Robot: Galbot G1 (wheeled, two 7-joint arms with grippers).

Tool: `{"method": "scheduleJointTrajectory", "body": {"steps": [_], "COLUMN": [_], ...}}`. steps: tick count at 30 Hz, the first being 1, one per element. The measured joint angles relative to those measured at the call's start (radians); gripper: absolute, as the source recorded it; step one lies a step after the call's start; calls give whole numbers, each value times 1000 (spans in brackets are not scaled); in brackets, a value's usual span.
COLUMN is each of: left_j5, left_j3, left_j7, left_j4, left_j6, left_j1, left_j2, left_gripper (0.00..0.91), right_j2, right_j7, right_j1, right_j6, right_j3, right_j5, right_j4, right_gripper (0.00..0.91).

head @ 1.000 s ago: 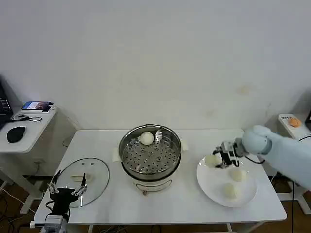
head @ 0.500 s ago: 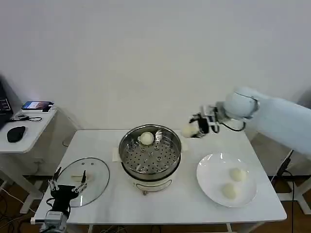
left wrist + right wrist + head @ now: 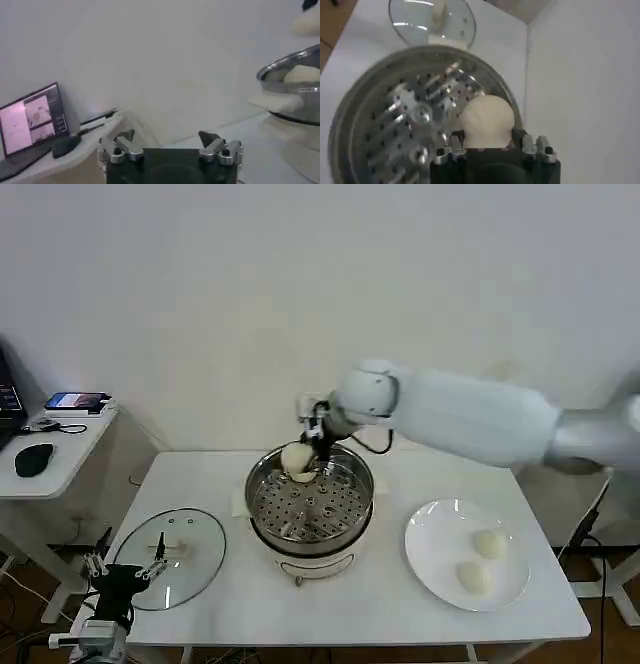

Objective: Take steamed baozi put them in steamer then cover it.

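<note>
Jaws clamp a smooth round baozi [image 3: 297, 457] over the perforated steel steamer [image 3: 310, 502].

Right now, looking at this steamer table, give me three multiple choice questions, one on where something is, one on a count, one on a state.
1. Where does the cover lie?
A. On the steamer
B. On the table to the steamer's left
C. On the plate

2. How many steamed baozi lie on the plate?
A. Two
B. Three
C. Four

3. What is the right pincer doing?
A. Hanging open over the plate
B. Gripping the cover's handle
C. Holding a baozi over the steamer

Answers: 1 B, the glass cover rests flat near the left pincer. 2 A, two buns on white. 3 C, a bun sits between its fingers above the tray.
</note>
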Motion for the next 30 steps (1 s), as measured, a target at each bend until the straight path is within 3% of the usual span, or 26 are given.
{"method": "scheduleJointTrajectory", "body": {"steps": [12,21,22,23,30], "left_j5": [0,0,0,0,1], "left_j3": [-1,-3,-3,-3,-3], "left_j7": [0,-1,-1,-1,-1], "left_j4": [8,11,11,11,4], "left_j6": [-1,-2,-3,-4,-4], "left_j1": [-8,-6,-6,-6,1], "left_j2": [-6,-8,-8,-9,-10], "left_gripper": [907,907,907,907,907], "right_j2": [111,140,141,142,143], "right_j7": [31,30,30,30,40], "right_j1": [-83,-104,-106,-109,-120], "right_j6": [-60,-82,-83,-83,-81], "right_j3": [-10,-19,-21,-23,-17], "right_j5": [43,46,45,45,39], "right_j4": [-98,-122,-124,-125,-127], "right_gripper": [645,645,695,907,907]}}
